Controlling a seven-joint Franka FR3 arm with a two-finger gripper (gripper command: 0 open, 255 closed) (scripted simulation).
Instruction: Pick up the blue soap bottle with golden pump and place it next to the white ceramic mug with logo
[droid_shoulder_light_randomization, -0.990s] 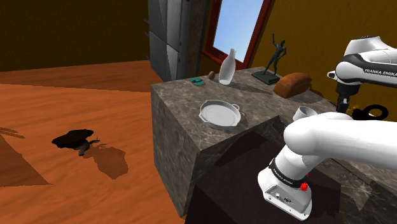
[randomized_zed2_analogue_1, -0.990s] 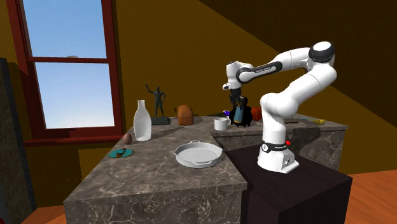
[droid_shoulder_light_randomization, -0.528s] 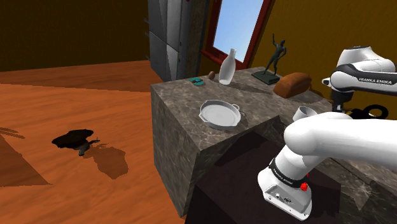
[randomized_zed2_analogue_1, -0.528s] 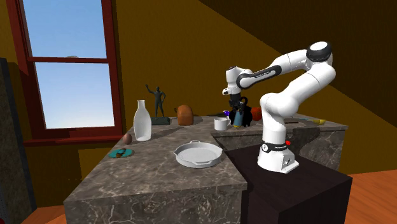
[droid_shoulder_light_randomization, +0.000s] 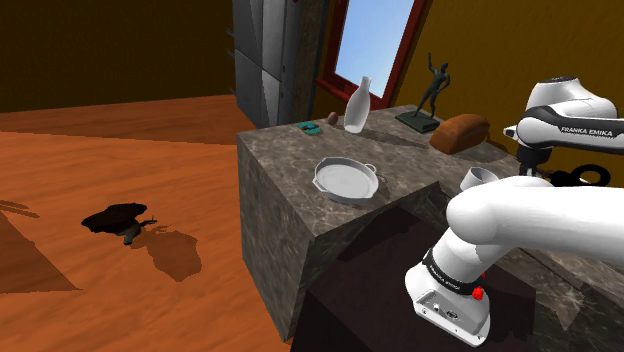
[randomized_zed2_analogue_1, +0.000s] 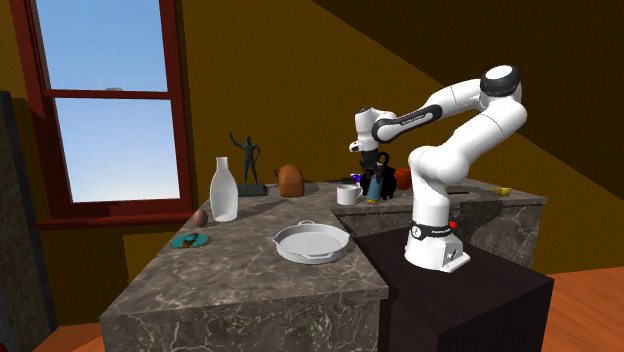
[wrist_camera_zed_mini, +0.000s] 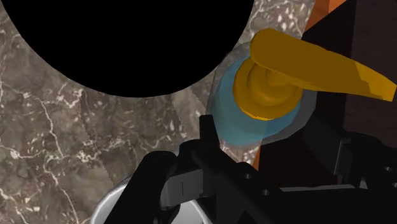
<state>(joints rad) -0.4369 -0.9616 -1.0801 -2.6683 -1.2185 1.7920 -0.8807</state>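
Counter (randomized_zed2_analogue_1: 250, 270) fills the second exterior view's lower middle, with the white mug (randomized_zed2_analogue_1: 348, 194) just right of centre. Close beside it, the blue bottle (wrist_camera_zed_mini: 236, 124) is pinched between the gripper (wrist_camera_zed_mini: 264, 132) fingers. Let go this near the counter's edge, it could topple off, and a sideways drift might knock the mug.

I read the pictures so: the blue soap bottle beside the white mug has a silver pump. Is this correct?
Not quite. The pump is golden, not silver; the wrist view shows it. The rest holds: the blue soap bottle is beside the white mug.
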